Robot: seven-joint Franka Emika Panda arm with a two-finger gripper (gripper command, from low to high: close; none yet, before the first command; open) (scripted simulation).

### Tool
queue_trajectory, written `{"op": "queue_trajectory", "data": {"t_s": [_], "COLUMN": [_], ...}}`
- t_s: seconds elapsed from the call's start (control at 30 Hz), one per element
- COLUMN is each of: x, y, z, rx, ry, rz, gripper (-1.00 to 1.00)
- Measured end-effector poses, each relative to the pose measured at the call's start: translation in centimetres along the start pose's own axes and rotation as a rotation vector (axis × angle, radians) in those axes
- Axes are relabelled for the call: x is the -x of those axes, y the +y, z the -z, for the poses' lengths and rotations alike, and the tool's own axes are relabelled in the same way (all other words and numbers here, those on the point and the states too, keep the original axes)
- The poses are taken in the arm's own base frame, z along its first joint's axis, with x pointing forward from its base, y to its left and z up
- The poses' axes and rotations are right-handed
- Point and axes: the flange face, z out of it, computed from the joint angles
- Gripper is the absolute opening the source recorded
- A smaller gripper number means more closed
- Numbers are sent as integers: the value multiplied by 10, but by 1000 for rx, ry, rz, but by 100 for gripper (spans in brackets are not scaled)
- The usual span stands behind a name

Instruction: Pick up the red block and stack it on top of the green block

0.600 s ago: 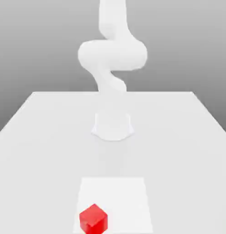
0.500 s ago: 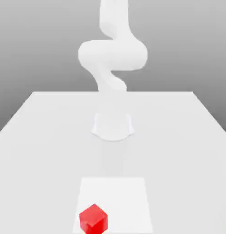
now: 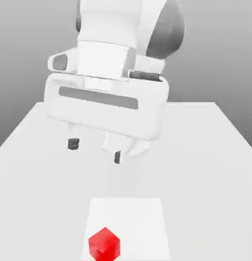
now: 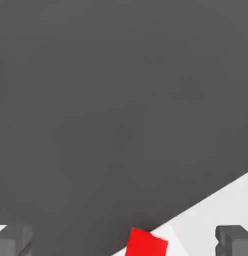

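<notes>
A: Where's the gripper (image 3: 95, 150) at?
B: Up over the table (image 3: 199, 178), fingers spread, nothing btwn them. Prob. kept wide to straddle the cube.
A: And the red block (image 3: 104, 244)?
B: On the white square (image 3: 133, 219), nr its edge, exterior view's left. Sits turned, corner fwd, so the wrist prob. needs a twist b4 lowering.

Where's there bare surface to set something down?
In the exterior view, the white patch is bare right of the red block; so is the table beyond its right edge. Nothing looks crowded; only the block interrupts the patch.
</notes>
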Motion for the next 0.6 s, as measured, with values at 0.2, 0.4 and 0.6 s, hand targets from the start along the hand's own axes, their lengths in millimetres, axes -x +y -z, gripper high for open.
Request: {"op": "queue_trajectory", "data": {"t_s": [0.2,0.4,0.6], "x": [12,27,29], "y": [29,52,54], "z": [-103,-186,-196], "rx": [142,194,193], "ry": [-89,-127,-127], "rz": [-156,-220,-221], "gripper": [0,0,-100]}}
